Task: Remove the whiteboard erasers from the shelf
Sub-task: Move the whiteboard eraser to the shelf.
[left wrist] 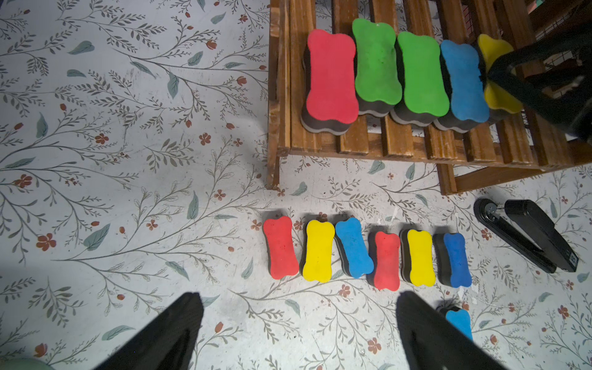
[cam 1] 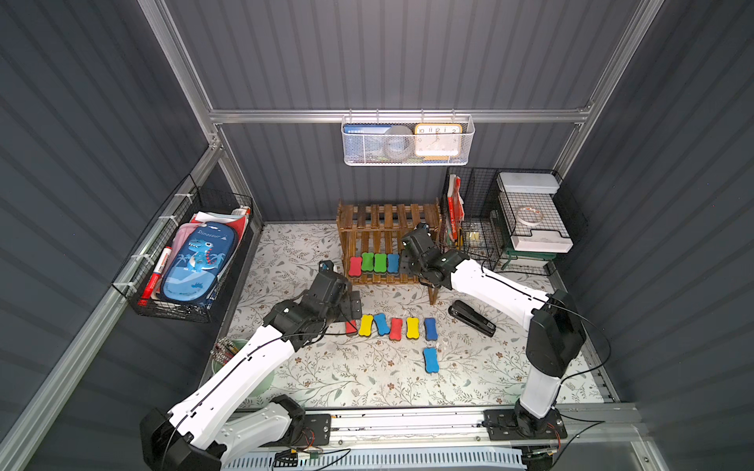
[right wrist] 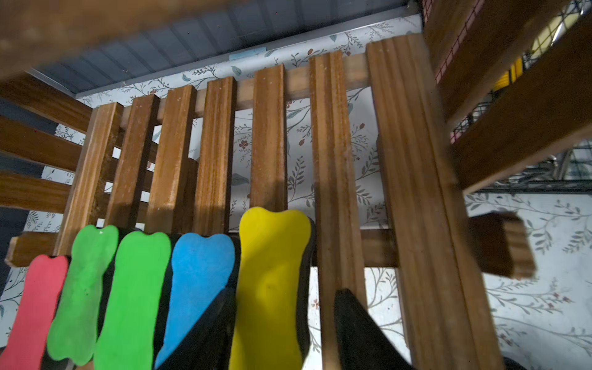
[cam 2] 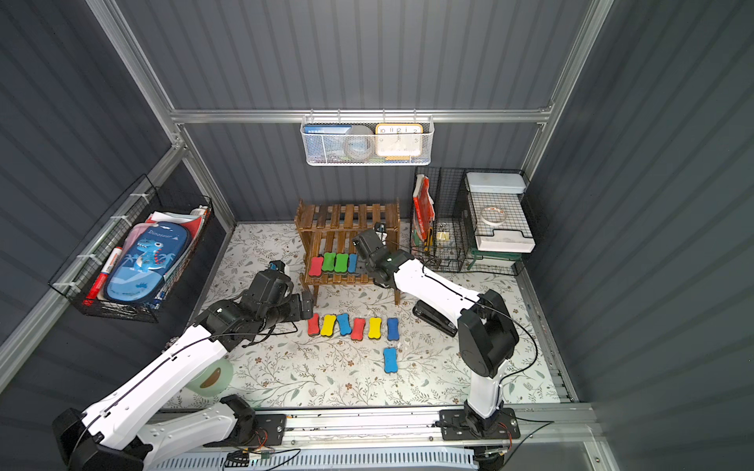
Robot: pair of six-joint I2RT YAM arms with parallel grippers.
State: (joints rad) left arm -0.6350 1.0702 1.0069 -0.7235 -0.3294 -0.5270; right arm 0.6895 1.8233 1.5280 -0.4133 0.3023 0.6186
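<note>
straddling yellow eraser (right wrist: pixel 272 256) on shelf (right wrist: pixel 333 144), right claw (right wrist: pixel 286 294) apart, hiding it from above, left claw (left wrist: pixel 299 296) apart

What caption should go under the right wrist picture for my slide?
The right hand straddles a yellow eraser, last of five on the wooden shelf.

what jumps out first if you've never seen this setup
A bright row of erasers lies on the floral table, in front of the wooden shelf. Five more sit on its lower tier, where the right gripper has its fingers either side of the yellow eraser.
</note>
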